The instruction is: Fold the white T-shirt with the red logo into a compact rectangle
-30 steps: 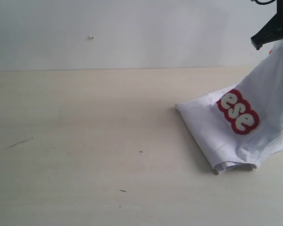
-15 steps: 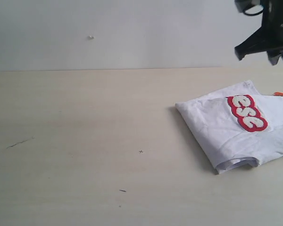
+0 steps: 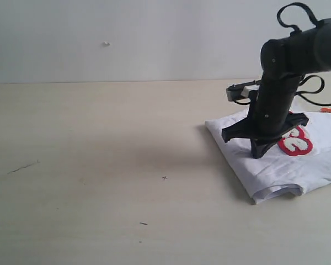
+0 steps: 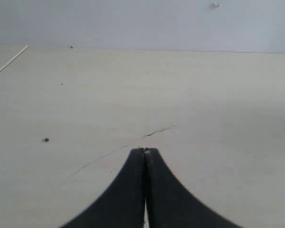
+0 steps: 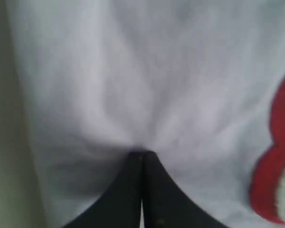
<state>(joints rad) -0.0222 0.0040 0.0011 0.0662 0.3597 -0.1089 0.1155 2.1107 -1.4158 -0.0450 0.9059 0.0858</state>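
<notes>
One white T-shirt (image 3: 265,171), one red logo (image 3: 298,144), one table (image 3: 99,165).

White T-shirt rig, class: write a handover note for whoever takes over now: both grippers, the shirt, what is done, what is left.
Left gripper: shut, empty, above bare pale beige table.
Right gripper: shut, tip down on the thin white cotton T-shirt, beside the red-outlined logo patch; whether it pinches cloth is unclear.
Done: shirt lies folded in layers on the table's right side, logo up.
Left: probably flatten and square it into a compact rectangle.
</notes>
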